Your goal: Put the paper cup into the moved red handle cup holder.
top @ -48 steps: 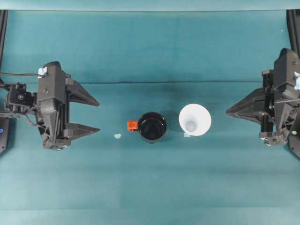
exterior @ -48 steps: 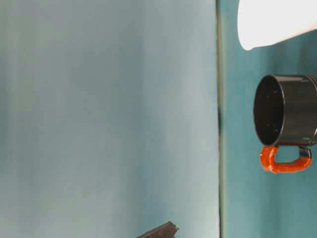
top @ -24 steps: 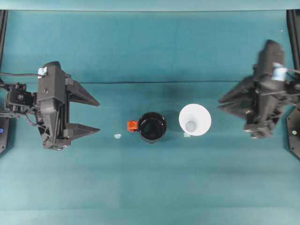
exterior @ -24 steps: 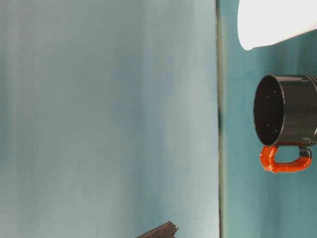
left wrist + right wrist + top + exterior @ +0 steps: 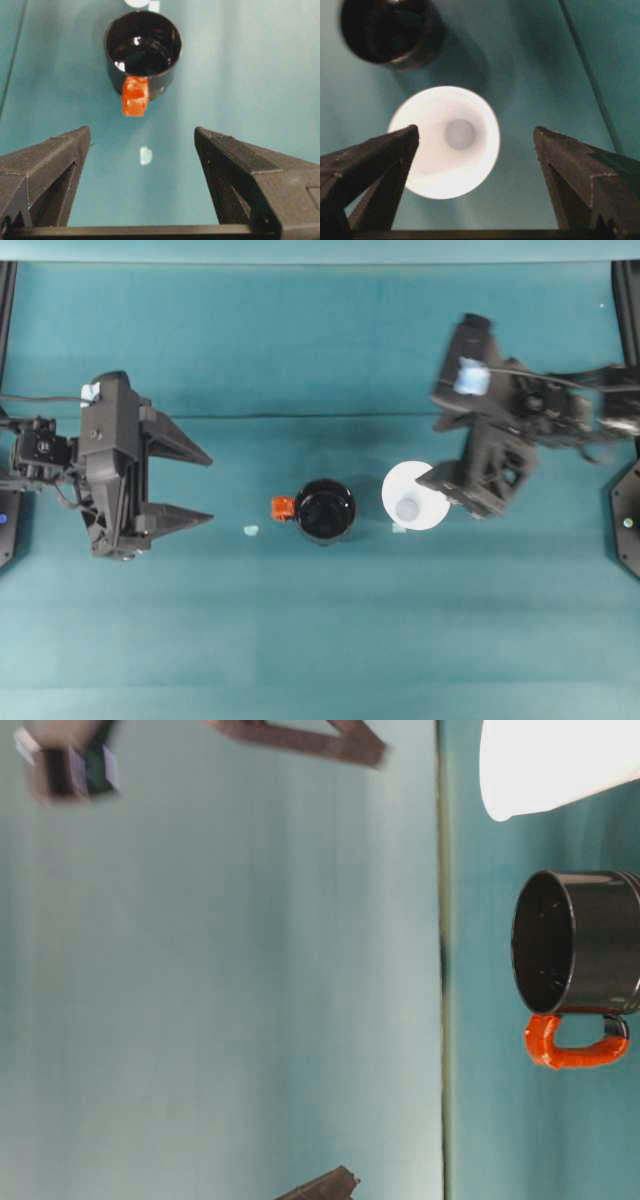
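The white paper cup point(image 5: 412, 498) stands upright mid-table, just right of the glossy black red handle cup holder point(image 5: 325, 511), whose orange handle point(image 5: 282, 508) points left. My right gripper point(image 5: 432, 452) is open and motion-blurred, hovering at the cup's right rim. In the right wrist view the paper cup point(image 5: 445, 142) lies below between the spread fingers of the right gripper point(image 5: 476, 131), with the holder point(image 5: 390, 30) beyond. My left gripper point(image 5: 205, 488) is open at the left, facing the holder point(image 5: 142, 52) from a distance. The table-level view shows the cup point(image 5: 550, 765) and the holder point(image 5: 580, 945) side by side.
A small pale scrap point(image 5: 250, 530) lies on the teal cloth left of the holder's handle, and another bit point(image 5: 398, 528) sits at the cup's base. A fold line point(image 5: 320, 417) crosses the cloth behind the objects. Black frame posts point(image 5: 8, 300) stand at the table's side edges.
My right arm has swung in from the table's right edge toward the paper cup, its open fingers now at the cup's rim. The left arm, the cup and the holder have not moved.
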Controlling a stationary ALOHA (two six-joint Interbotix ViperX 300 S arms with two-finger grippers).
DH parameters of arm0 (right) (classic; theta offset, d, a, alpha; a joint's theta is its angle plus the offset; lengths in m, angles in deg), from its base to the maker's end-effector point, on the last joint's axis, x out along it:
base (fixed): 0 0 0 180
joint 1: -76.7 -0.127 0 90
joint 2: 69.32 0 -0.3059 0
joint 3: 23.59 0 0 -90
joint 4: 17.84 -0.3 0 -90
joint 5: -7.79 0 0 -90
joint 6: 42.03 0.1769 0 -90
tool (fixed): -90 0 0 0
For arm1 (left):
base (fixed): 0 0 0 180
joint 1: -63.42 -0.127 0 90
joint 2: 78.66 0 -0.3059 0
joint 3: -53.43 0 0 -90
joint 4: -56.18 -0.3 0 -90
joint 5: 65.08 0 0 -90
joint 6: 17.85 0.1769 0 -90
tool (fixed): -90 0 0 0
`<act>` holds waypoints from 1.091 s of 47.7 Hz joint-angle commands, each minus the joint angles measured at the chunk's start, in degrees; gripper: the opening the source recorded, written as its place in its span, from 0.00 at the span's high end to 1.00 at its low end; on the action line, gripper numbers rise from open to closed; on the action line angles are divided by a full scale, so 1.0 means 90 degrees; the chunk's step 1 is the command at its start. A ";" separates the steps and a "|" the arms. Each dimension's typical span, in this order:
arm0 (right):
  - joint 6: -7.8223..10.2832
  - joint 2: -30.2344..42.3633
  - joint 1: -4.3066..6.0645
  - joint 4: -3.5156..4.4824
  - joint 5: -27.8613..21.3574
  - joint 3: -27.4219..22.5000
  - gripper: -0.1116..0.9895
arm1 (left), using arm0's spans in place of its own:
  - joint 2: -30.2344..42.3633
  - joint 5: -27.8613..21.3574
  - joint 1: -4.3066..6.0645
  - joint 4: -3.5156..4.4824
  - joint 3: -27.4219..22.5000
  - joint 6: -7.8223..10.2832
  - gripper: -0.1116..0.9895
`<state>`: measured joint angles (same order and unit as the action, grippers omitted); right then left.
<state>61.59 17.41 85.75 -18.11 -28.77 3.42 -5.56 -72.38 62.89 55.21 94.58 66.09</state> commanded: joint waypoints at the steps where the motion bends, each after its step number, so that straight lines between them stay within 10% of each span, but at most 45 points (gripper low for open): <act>1: 0.0010 0.0762 0.0078 0.0020 -0.0029 -0.0176 0.10 | -0.0049 0.0020 0.0000 -0.0010 -0.0039 -0.0010 0.08; 43: 0.0000 0.1758 0.0127 0.0020 0.0479 0.0166 0.11 | -0.0020 -0.0020 -0.0010 -0.0010 -0.0049 -0.0039 0.08; 52: 0.0039 0.1758 0.0117 -0.0010 0.0479 0.0068 0.27 | -0.0020 -0.0020 -0.0010 -0.0020 -0.0039 -0.0039 0.08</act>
<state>61.59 33.67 86.72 -18.11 -24.73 5.18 -5.47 -72.81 62.89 55.21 94.76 65.83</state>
